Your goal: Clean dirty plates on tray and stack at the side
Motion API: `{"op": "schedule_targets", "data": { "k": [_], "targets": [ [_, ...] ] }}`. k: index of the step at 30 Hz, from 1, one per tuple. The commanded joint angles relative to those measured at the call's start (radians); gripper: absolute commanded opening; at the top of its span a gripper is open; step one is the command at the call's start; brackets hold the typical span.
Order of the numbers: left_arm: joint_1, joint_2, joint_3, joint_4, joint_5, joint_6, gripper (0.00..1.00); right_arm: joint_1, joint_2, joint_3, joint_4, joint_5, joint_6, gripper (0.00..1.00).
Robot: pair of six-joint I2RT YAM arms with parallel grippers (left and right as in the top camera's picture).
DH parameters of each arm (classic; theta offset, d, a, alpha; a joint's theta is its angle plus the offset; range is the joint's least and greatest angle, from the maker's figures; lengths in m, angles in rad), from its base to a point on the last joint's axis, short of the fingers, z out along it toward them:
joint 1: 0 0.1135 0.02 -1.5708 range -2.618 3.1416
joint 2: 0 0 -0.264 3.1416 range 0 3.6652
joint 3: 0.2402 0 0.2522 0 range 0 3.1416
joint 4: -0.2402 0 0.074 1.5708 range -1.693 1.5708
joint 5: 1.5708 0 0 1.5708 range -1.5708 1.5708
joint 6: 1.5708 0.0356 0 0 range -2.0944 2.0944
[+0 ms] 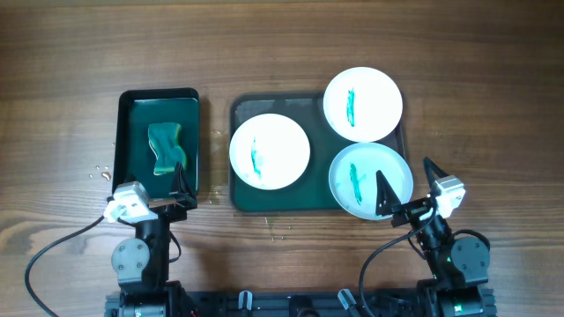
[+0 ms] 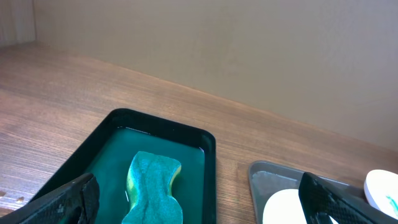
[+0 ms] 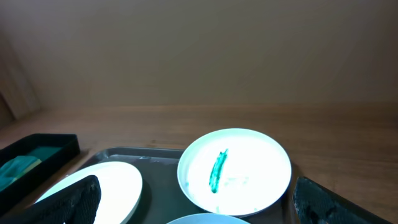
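Two white plates and a pale blue one, each with a green smear, lie on the large dark green tray [image 1: 314, 190]. One is at the left [image 1: 270, 151], one at the far right [image 1: 363, 104] overhanging the rim, and one at the near right [image 1: 370, 180]. My left gripper [image 1: 181, 187] is open and empty at the near edge of the sponge tray. In the left wrist view the gripper [image 2: 199, 202] spans the sponge [image 2: 152, 186]. My right gripper [image 1: 407, 185] is open and empty over the near-right plate's edge. In the right wrist view the gripper [image 3: 202, 208] faces the far plate [image 3: 234, 169] and the left plate [image 3: 106, 180].
A smaller dark green sponge tray [image 1: 129, 145] holds a teal sponge [image 1: 166, 148] in shallow liquid, left of the large tray. Small water drops lie on the wooden table [image 1: 70, 70] by both trays. Bare wood lies to the right and behind.
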Motion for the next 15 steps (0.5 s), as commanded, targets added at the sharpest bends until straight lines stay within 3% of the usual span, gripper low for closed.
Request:
{"op": "schedule_targets", "data": {
  "k": [1, 15],
  "targets": [
    [-0.005, -0.008, -0.003, -0.002, 0.027, 0.005, 1.0, 0.005, -0.008, -0.002, 0.002, 0.018, 0.016, 1.0],
    [-0.005, -0.005, 0.001, 0.001, 0.043, -0.05, 1.0, 0.005, 0.148, 0.005, 0.003, -0.071, -0.008, 0.99]
  ]
}}
